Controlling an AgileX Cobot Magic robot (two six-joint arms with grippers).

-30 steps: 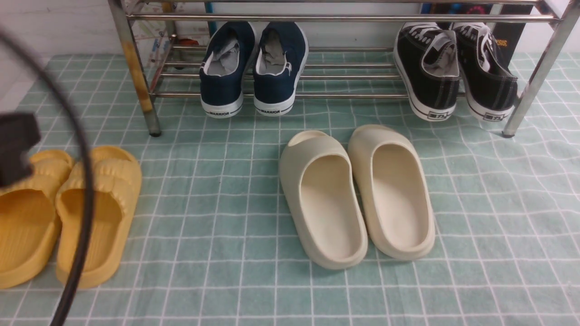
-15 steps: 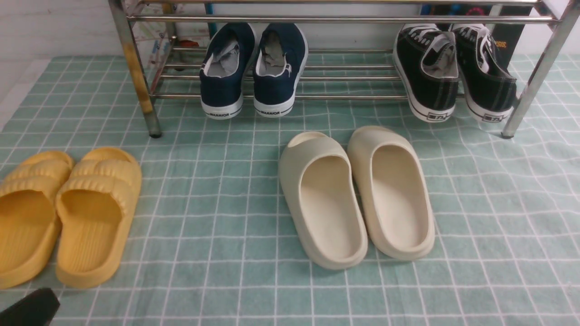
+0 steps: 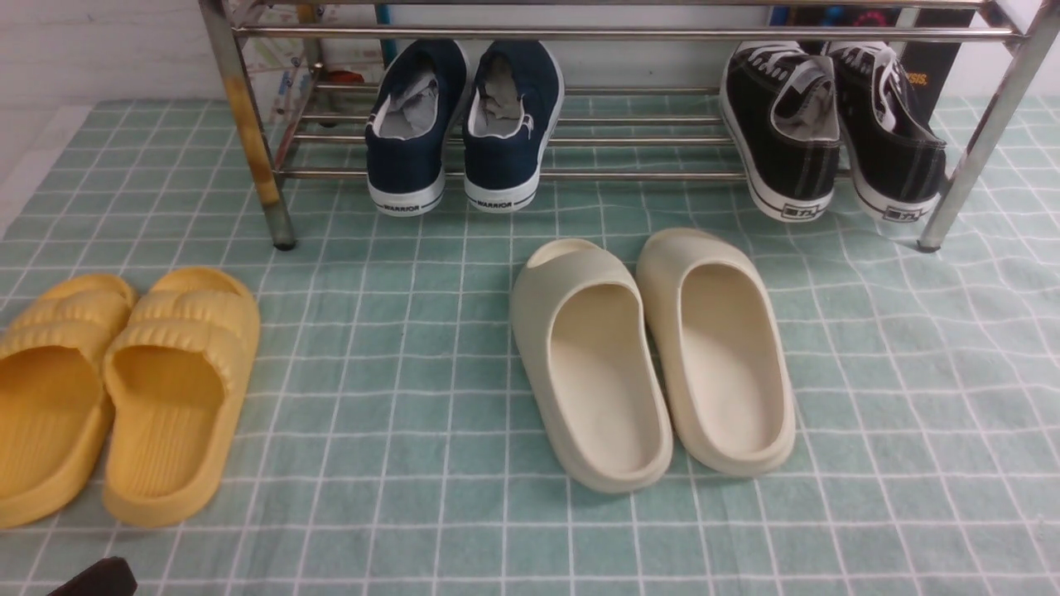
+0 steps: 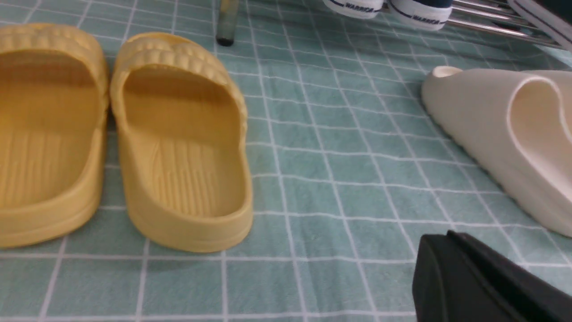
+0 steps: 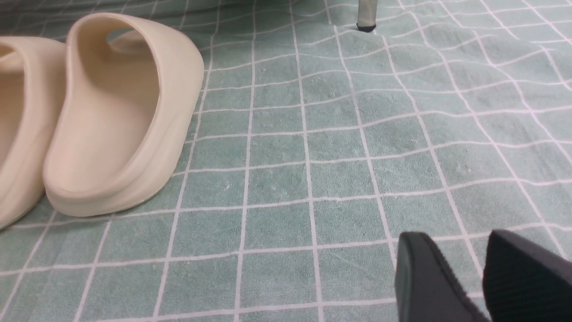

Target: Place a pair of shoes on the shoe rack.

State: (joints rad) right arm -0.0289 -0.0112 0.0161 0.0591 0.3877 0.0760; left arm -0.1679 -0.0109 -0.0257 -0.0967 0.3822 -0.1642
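Left tool (image 3: 95, 577) withdrawn, mostly cropped

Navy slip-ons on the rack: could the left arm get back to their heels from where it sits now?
Probably yes. The navy slip-ons have heels overhanging the shoe rack front rail, with only bare mat between them and the left gripper.

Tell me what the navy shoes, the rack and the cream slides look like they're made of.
Navy shoes: matte woven fabric, probably canvas, on white rubbery soles. Rack: shiny chromed metal tubing, one leg rust-stained. Cream slides: one-piece moulded foam or soft plastic, smooth matte, seamless.
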